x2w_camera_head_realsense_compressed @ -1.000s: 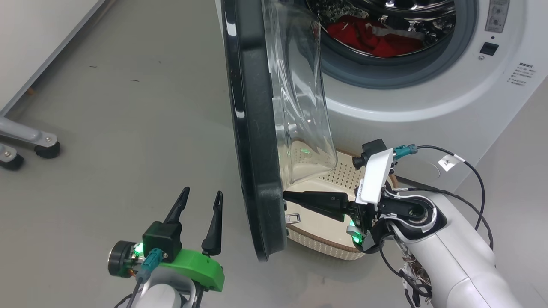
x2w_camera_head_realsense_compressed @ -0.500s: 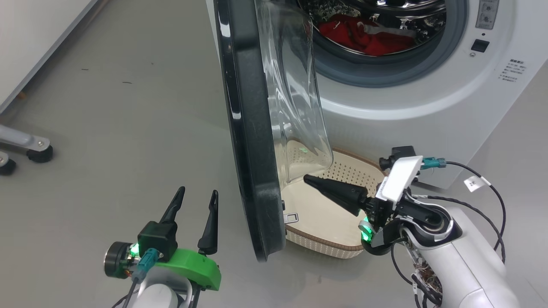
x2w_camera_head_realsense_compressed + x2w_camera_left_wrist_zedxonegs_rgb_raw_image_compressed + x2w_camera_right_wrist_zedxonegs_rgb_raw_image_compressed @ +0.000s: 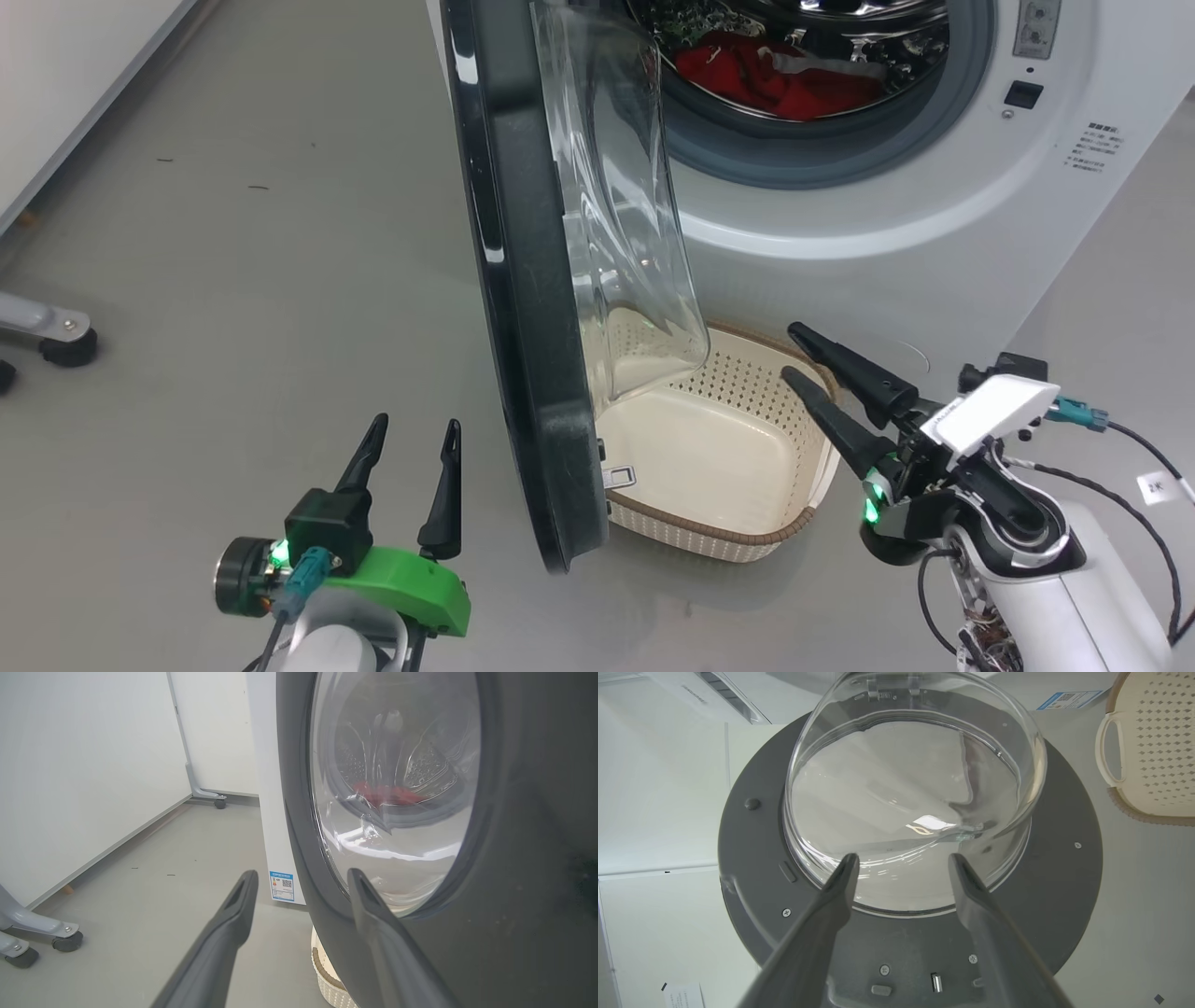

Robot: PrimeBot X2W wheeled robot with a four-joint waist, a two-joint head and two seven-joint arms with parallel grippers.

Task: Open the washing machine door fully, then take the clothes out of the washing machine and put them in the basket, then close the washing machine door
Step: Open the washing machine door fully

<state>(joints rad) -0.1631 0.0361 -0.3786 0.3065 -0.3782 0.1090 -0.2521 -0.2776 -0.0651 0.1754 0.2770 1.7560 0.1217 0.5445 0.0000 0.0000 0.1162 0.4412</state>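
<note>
The right hand (image 3: 791,350) is wide open and holds nothing. Its 2 fingers lie over the right end of the basket (image 3: 747,543) and point toward the inner face of the door (image 3: 523,280). In the right wrist view the clear glass bowl (image 3: 915,788) of the door bulges straight ahead of that hand, apart from the fingertips, and the basket's white handle (image 3: 1101,751) is off to the upper right.

The basket stands empty on the floor (image 3: 233,233), just in front of the washing machine (image 3: 887,233), between the right hand and the door. The door stands swung out, edge-on in the head view, with 1 hand on each side of it.

The left hand (image 3: 415,425) is also wide open and empty. It is low on the outer side of the door, near the door's bottom rim, with a strip of floor between them. Ahead of it, between its 2 fingers in the left wrist view, is a blue label (image 3: 282,886) on the machine's side.

The red clothes (image 3: 766,79) lie in the steel drum (image 3: 840,19), beyond the right hand and well apart from both hands.
</note>
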